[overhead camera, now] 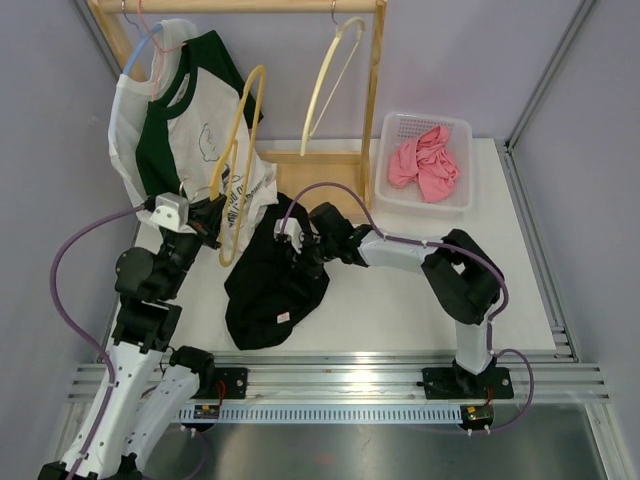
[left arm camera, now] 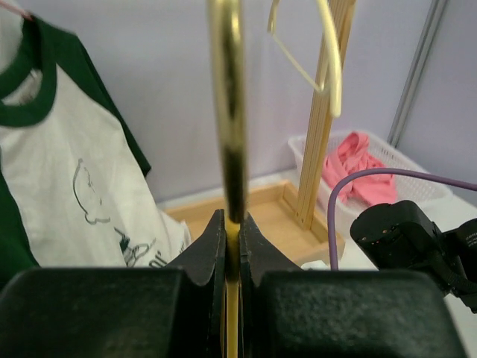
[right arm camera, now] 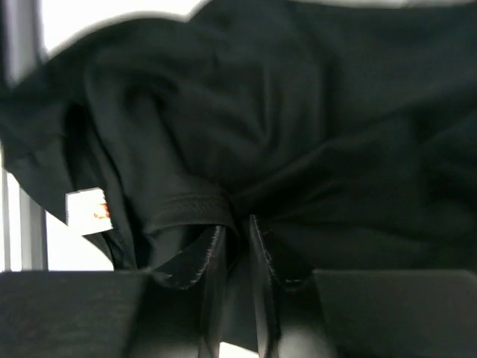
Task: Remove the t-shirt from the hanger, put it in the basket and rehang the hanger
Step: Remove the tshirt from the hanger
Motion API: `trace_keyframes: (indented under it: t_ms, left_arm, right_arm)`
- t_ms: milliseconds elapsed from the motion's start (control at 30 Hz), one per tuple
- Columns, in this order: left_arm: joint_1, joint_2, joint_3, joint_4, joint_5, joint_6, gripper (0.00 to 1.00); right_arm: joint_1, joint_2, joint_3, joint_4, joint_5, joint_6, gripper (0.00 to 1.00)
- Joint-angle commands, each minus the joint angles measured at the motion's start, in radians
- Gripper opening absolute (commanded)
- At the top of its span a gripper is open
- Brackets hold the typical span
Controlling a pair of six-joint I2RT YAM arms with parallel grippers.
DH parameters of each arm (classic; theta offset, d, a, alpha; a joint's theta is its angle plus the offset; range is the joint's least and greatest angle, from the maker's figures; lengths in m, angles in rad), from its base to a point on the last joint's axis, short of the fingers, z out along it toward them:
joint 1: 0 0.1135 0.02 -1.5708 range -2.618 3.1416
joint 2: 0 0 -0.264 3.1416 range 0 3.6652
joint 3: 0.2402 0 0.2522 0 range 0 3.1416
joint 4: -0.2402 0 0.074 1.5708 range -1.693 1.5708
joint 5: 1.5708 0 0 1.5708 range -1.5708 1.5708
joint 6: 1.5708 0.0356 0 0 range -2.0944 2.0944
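The left gripper (left arm camera: 232,224) is clenched on 1 yellow hanger (left arm camera: 227,112). The black t-shirt (overhead camera: 268,295) lies heaped on the counter (overhead camera: 400,300), bunched against the right gripper (right arm camera: 237,227); whether that gripper grasps it cannot be told.

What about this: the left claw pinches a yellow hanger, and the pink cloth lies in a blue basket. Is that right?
Not quite. The basket is white, not blue; the top view shows it. The rest holds: the left gripper pinches the yellow hanger, and the pink cloth lies in that basket.
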Motion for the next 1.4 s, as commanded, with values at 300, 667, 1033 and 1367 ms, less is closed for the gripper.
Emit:
trace_keyframes:
  t_ms: [300,667,1033,1367]
  left_arm:
    - [0.002,0.045,-0.002,0.04,0.03,0.011,0.0]
    - [0.002,0.067,0.016,-0.002,0.025,0.02,0.0]
    - [0.002,0.068,0.016,-0.005,0.045,0.02,0.0]
    - [0.002,0.07,0.021,-0.014,0.059,0.017,0.0]
  right_arm:
    - [0.041,0.052,0.041,-0.074,0.176,0.081,0.99]
    - [0.084,0.198,0.161,-0.215,0.284,0.054,0.99]
    - [0.144,0.123,0.08,-0.255,0.443,0.02,0.26]
    - [0.143,-0.249,-0.215,-0.053,0.915,0.16,0.0]
